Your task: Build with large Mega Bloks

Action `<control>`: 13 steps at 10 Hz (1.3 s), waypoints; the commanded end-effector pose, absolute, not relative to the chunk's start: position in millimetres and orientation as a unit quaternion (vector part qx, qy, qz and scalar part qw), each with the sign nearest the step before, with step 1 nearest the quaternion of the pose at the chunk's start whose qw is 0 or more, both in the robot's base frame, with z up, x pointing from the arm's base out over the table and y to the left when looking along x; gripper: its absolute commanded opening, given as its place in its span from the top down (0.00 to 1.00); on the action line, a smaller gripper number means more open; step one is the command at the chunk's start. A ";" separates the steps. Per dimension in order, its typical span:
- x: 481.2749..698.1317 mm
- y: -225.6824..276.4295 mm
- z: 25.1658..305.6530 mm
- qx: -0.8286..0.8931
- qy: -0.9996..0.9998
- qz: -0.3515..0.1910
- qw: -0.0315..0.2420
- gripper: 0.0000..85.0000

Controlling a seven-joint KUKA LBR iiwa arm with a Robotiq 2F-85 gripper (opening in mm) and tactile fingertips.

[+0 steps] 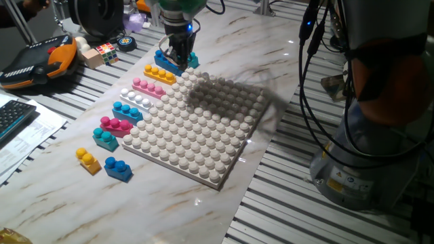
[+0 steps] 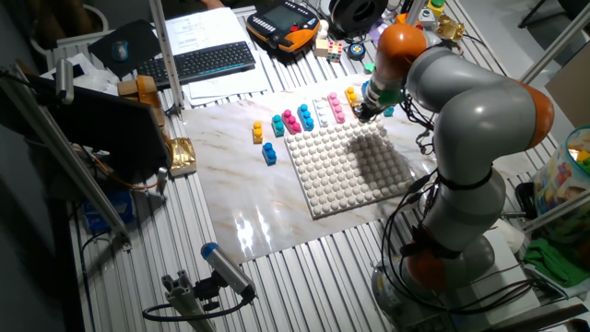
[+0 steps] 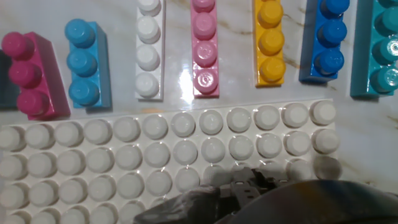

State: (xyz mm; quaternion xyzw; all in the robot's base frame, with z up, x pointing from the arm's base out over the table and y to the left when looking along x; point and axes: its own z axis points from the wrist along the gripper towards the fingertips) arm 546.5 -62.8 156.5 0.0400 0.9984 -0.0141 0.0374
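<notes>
Marble tabletop carries a white studded baseplate. Mega Bloks lie in a row along its edge. Gripper hovers over the blue brick; fingers fully shut.

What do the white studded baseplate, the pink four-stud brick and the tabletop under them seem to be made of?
White studded baseplate: moulded plastic by the look, satin finish, with soft highlights on its rounded studs.
Pink four-stud brick: glossy plastic, with sharp glints on the stud tops.
Tabletop: polished marble or a marble-look laminate; it has brown veins on white and reflects light, but which one cannot be told.
</notes>
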 end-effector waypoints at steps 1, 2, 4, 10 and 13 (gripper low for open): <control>546.4 -64.3 157.1 0.038 0.999 -0.018 0.033 0.99; 546.0 -65.4 156.5 0.032 0.999 -0.012 0.027 0.99; 546.7 -65.9 156.1 0.027 0.999 0.000 0.019 0.99; 546.7 -65.9 156.1 0.063 0.998 -0.014 0.007 0.99; 546.7 -65.9 156.1 0.052 0.998 -0.026 0.015 0.99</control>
